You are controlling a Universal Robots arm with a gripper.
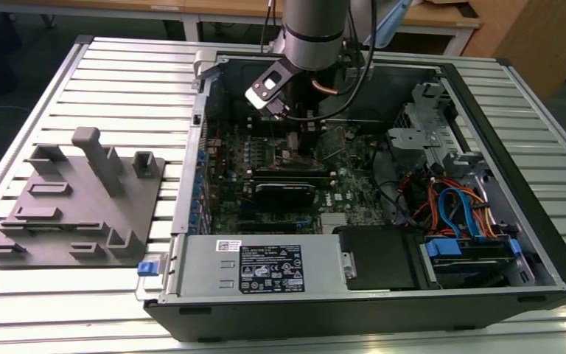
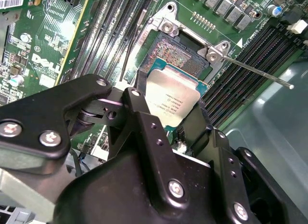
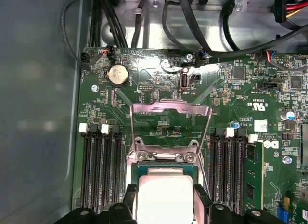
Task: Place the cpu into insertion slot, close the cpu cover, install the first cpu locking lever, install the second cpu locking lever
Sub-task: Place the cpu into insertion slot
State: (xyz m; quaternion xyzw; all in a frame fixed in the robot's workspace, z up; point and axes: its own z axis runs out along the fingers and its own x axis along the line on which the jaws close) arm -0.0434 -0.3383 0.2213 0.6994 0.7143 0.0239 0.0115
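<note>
My gripper (image 2: 169,107) is shut on the cpu (image 2: 174,96), its black fingers (image 2: 140,101) pressing two opposite edges of the silver-topped chip. The chip hangs just over the insertion slot (image 2: 180,53), whose pin field shows partly uncovered beyond it. The cpu cover (image 3: 171,107) stands raised behind the slot, a thin metal frame with a square window. One locking lever (image 2: 262,73) sticks out as a thin rod, unlatched; another thin rod (image 2: 129,50) runs along the slot's other side. In the exterior view the gripper (image 1: 301,144) reaches down into the open computer case.
Long black memory slots (image 3: 98,166) flank the socket on both sides. Cables (image 1: 455,210) and drive bays fill the case at the exterior view's right, a power supply (image 1: 263,269) sits at the front, and a grey fixture (image 1: 77,206) stands on the slatted table at the left.
</note>
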